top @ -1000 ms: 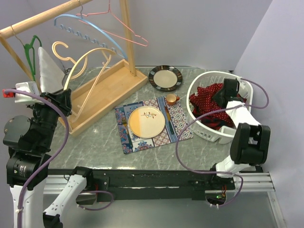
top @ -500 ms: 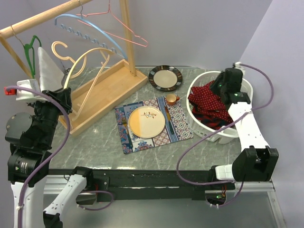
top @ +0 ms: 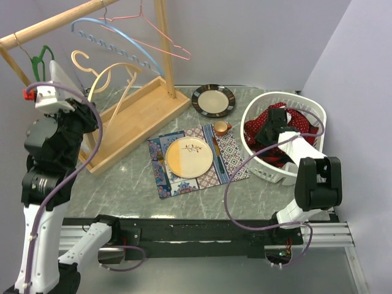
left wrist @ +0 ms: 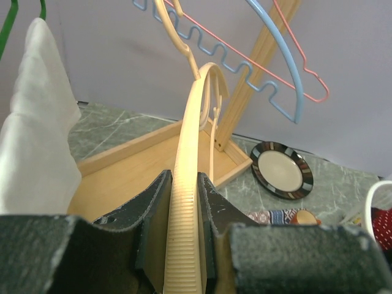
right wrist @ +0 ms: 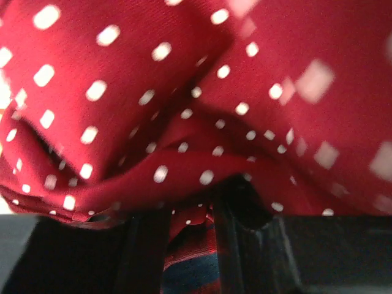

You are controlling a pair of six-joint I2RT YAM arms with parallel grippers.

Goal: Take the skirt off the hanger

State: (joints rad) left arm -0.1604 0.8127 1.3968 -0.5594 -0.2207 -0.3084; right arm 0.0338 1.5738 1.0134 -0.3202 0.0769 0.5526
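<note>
Folds of the skirt (right wrist: 245, 73), red with white dots, lie bunched in the white basket (top: 278, 97) at the right of the worktop (top: 122, 184). The right tool (right wrist: 187, 220) is pressed into them; whether it pinches cloth cannot be told. The left tool (left wrist: 184, 202) is clamped tight on the cream hanger (left wrist: 195, 122) beside the wooden rack (top: 144, 107) at the far left.

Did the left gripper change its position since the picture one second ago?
Yes. In the top view the left gripper, shut on the cream hanger, has moved up the picture, closer to the wooden rail.
</note>
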